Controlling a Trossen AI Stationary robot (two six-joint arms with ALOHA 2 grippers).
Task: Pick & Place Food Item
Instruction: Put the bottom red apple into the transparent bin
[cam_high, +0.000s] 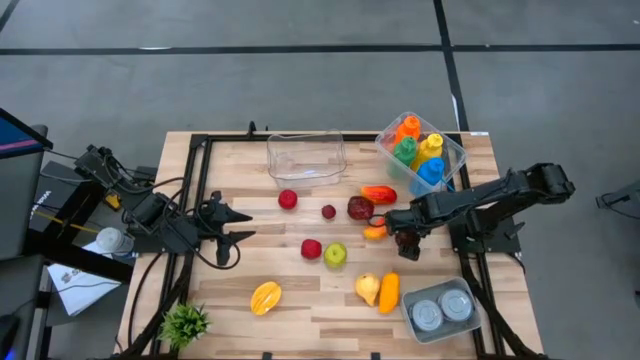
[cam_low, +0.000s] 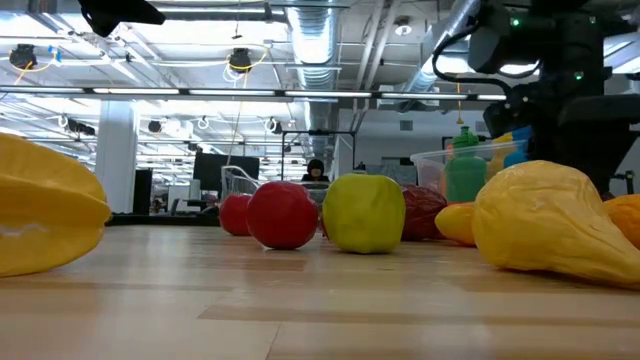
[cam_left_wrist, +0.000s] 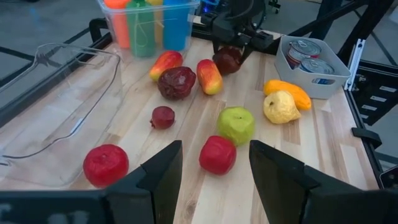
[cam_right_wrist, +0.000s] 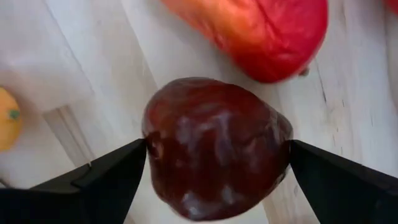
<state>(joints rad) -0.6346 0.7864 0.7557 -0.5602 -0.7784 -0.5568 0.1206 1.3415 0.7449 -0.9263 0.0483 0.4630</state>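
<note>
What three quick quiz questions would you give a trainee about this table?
1. True or false: the clear tub already holds food.
2. The right end effector is at which item? A) green apple B) dark red fruit C) yellow pear
3. How many cans sit in the grey tray?
Key: 1 false, the tub is empty; 2 B; 3 two.
</note>
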